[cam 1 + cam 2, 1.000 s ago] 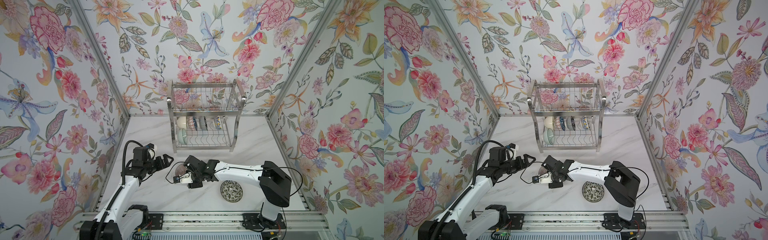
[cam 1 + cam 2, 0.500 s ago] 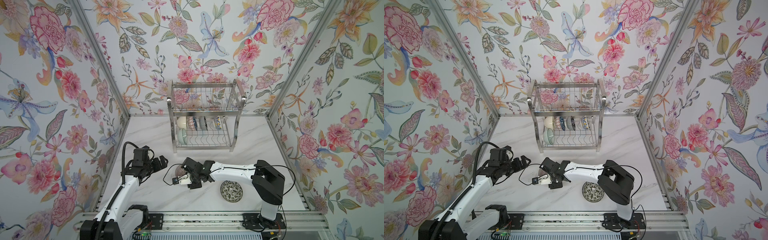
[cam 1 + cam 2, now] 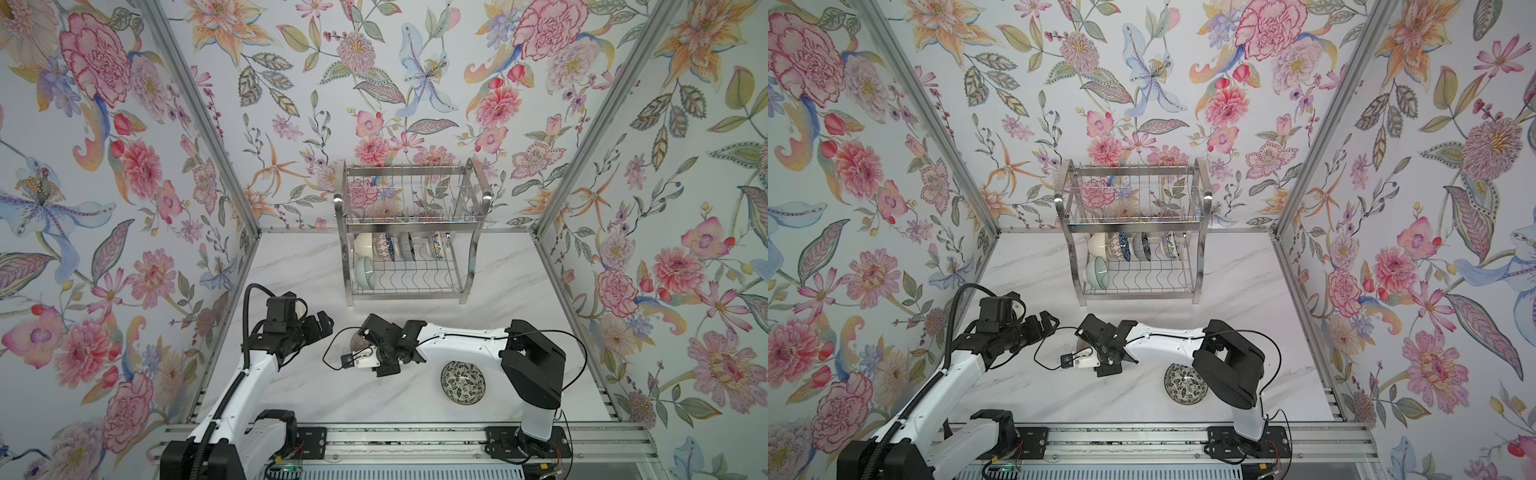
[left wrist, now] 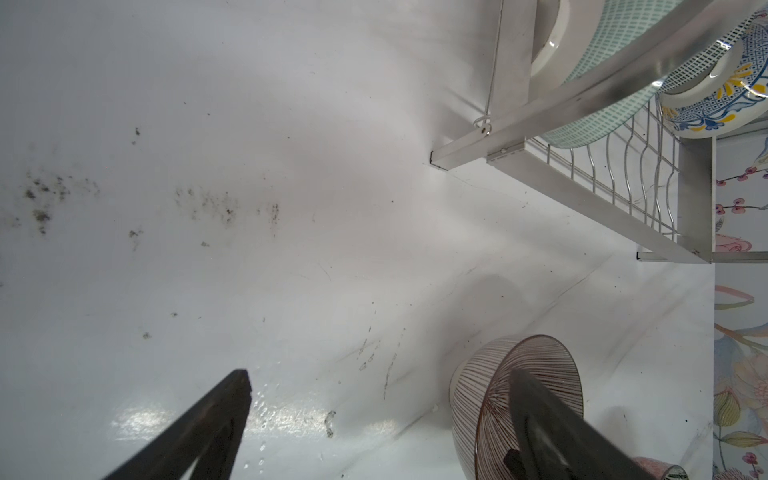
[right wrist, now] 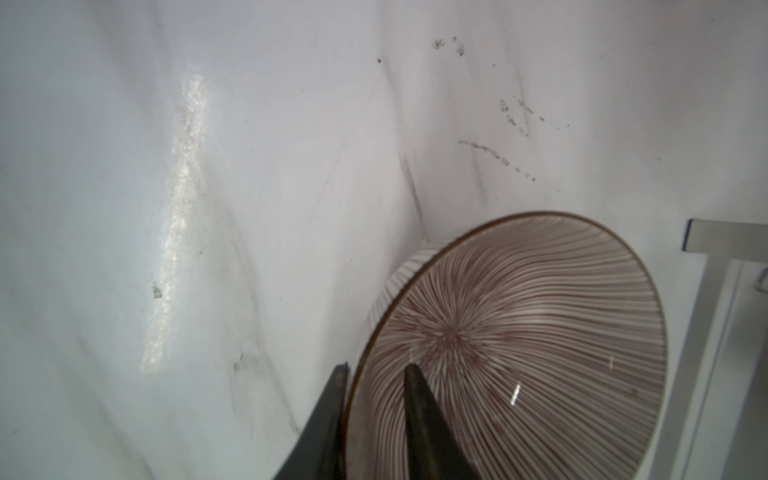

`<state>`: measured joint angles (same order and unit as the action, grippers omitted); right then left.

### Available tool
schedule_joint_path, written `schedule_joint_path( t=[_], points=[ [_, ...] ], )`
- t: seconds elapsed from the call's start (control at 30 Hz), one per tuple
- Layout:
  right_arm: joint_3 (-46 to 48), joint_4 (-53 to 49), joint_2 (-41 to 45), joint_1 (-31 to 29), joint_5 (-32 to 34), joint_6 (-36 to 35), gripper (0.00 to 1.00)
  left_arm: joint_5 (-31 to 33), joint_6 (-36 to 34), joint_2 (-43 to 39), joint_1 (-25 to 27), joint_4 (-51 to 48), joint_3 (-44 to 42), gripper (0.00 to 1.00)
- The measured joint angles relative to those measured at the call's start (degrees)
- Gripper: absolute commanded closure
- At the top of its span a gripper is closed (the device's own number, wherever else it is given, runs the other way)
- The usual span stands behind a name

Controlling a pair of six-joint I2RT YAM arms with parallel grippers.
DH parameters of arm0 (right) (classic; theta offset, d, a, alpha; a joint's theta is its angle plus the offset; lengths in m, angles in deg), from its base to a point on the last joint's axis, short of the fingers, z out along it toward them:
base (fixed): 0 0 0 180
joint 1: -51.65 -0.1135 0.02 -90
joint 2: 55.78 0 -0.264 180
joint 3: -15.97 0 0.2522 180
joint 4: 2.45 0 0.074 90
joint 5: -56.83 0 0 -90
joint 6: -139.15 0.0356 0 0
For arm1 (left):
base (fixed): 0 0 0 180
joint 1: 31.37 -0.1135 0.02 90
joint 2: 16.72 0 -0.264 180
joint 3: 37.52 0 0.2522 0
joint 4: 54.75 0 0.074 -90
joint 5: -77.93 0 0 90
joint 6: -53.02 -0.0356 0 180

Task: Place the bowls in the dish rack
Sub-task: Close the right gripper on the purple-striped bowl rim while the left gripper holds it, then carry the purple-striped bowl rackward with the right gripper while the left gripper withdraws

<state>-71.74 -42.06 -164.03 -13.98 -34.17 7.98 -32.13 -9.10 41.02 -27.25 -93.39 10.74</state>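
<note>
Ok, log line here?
left end effector open | right end effector closing on mauve ribbed bowl's rim | leafy bowl on table | dish rack part-loaded

No text, label, brand, number or sign legible in any view. The mauve ribbed bowl (image 5: 519,345) carries radiating lines only. The dish rack (image 3: 409,226) frame is plain metal. Any marking on the arm housings (image 3: 461,338) is too small to read.
</note>
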Motion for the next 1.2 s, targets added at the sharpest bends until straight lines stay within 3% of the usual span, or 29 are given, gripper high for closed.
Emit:
schedule_joint_path(
  t=[0.33, 1.2],
  points=[
    [-0.63, -0.11, -0.39, -0.04, -0.04, -0.13, 0.89, 1.05, -0.04, 0.00, 0.00, 0.00, 0.02, 0.01],
    [8.59, 11.45, 7.58, 3.89, -7.52, 8.09, 0.92, 0.20, -1.33, -0.42, 0.11, 0.09, 0.02, 0.01]
  ],
)
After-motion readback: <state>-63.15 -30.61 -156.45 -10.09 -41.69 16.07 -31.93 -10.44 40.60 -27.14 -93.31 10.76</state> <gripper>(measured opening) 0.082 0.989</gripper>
